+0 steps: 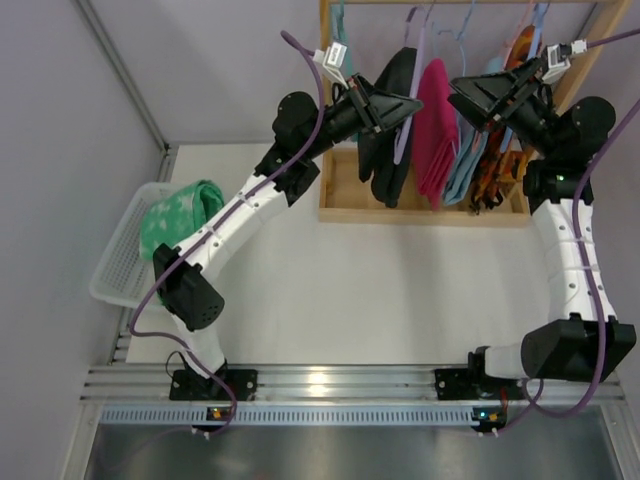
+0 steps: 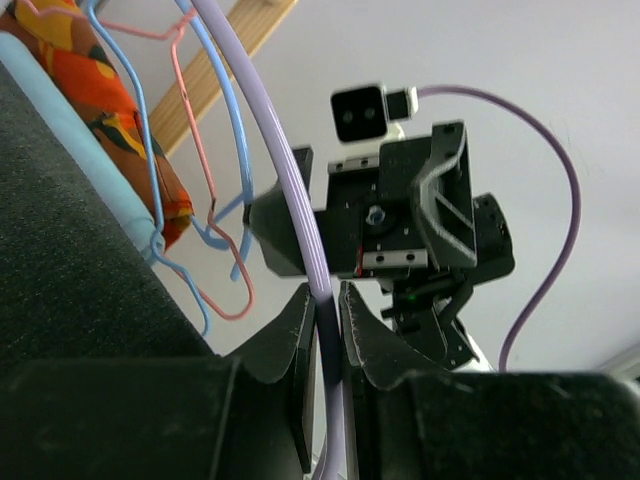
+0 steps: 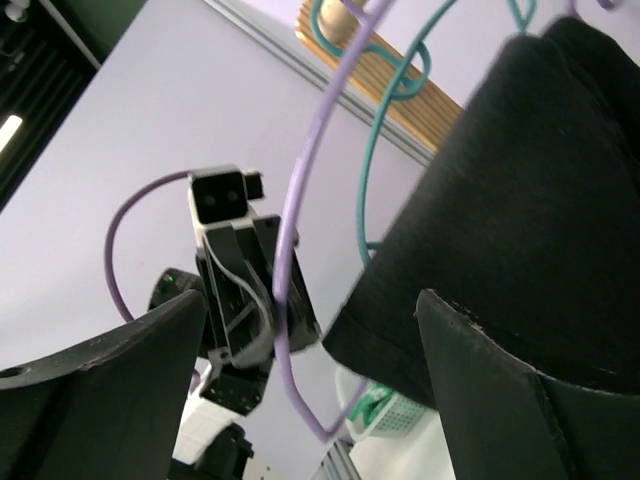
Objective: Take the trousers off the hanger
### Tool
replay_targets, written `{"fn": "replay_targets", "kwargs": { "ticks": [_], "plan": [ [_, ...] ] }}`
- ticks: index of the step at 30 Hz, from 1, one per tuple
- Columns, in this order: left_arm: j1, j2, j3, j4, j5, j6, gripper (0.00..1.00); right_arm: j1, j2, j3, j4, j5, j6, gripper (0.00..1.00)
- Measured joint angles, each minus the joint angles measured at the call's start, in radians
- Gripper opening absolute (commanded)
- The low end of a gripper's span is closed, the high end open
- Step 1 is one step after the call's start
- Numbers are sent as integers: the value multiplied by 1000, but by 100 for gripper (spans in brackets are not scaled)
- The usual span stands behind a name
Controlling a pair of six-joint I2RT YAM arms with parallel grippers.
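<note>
Black trousers [image 1: 388, 150] hang upper centre in the overhead view on a lilac hanger [image 2: 308, 240]. The magenta pair [image 1: 435, 130] is just beside them on the right.

Left end effector [image 2: 325, 340] is pressed together on the hanger wire. Right end effector [image 3: 315, 320] is spread wide, with black cloth near one finger but not gripped.

The cloth looks soft, light and limp. Best taken at the draped fold, where it should slide off.

Quarters are tight: neighbouring hangers, wooden rack [image 1: 420, 215] rail below. There is room to withdraw toward frame bottom, over the counter [image 1: 380, 290].
</note>
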Motion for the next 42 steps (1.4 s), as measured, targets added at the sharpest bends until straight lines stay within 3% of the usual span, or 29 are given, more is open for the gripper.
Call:
{"fn": "replay_targets", "kwargs": {
  "ticks": [17,20,23,24,25,31,33,35,38,41,42],
  "plan": [
    [-56,-148,-271,18,19,3,0,213,89,43,36,43,50,64],
    [-63,-165,-293,18,25,5,0,236,95,39,37,46,60,53],
    [-66,-192,-334,42,24,16,0,246,101,38,33,43,65,27],
    [-68,-200,-346,51,23,26,0,249,105,38,36,43,67,9],
    [-69,-209,-356,57,24,33,1,251,106,37,35,42,66,2],
    [-69,-240,-382,23,19,181,8,264,108,37,37,24,129,0],
    [-68,-270,-406,10,11,231,16,271,108,37,39,11,133,0],
    [-66,-310,-431,-16,6,281,35,286,108,35,42,-6,145,0],
    [-52,-394,-488,-36,0,391,47,293,108,31,43,-26,166,0],
    [-35,-487,-534,-41,-23,510,52,286,108,17,42,-34,184,0],
    [-28,-537,-546,-37,-36,550,59,285,108,10,44,-34,188,0]
  ]
}}
